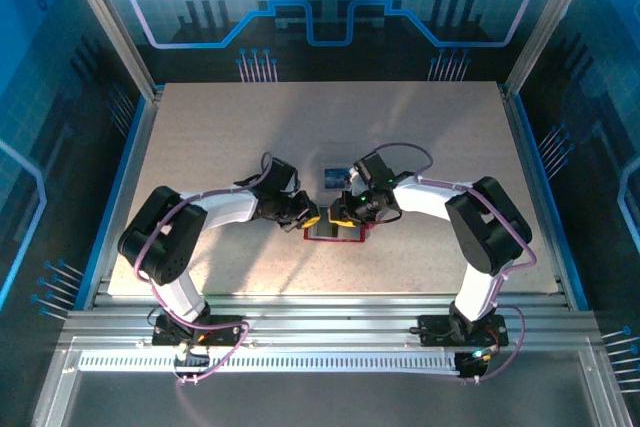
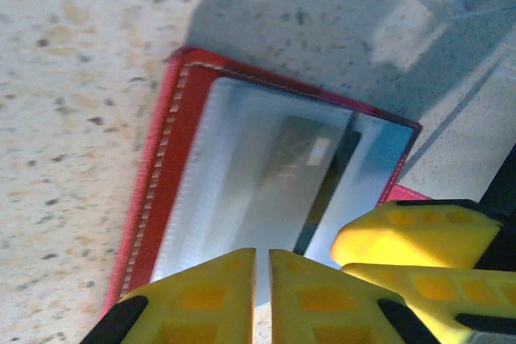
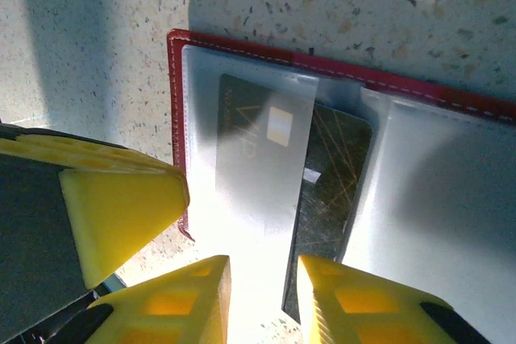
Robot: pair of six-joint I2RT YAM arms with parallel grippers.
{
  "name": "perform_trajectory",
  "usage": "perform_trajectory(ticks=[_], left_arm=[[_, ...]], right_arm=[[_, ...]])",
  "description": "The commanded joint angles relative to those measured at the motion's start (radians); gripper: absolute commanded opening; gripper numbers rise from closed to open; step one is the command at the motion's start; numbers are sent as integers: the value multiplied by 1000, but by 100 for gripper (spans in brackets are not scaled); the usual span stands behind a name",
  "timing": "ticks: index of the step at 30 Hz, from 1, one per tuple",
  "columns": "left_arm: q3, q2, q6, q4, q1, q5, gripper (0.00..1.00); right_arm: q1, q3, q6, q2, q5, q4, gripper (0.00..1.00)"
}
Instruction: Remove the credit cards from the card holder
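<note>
The red card holder [image 1: 335,234] lies open on the table, its pale pockets up, with both grippers meeting over it. A dark card with thin gold lines [image 3: 332,183] sits in the left pocket, its right half sticking out past the pocket's edge. My right gripper [image 3: 262,296] is open at the holder's near edge, the card's lower corner beside its right finger. My left gripper [image 2: 262,279] is shut, its tips over the pocket of the holder [image 2: 173,159] with nothing between them. A blue card [image 1: 335,179] lies flat on the table just behind the grippers.
The speckled beige table [image 1: 220,137] is bounded by metal rails at the left, right and near sides. The two grippers [image 1: 325,215] stand almost touching; a left finger [image 3: 121,207] sits close beside the right gripper.
</note>
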Motion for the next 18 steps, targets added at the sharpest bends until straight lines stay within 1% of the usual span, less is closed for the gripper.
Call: perform_trajectory(ticks=[1,6,18], left_arm=[[46,-18,43,-71,-17,-17,14],[56,-6,54,-96,-20,-16,13],[58,37,76,-133,-19,-28,12]], right_arm=[[-10,-18,4,-27,-14,1,30],[-29,-52,37,-18,-70,68,29],[-53,-95,54,7,-99,133,28]])
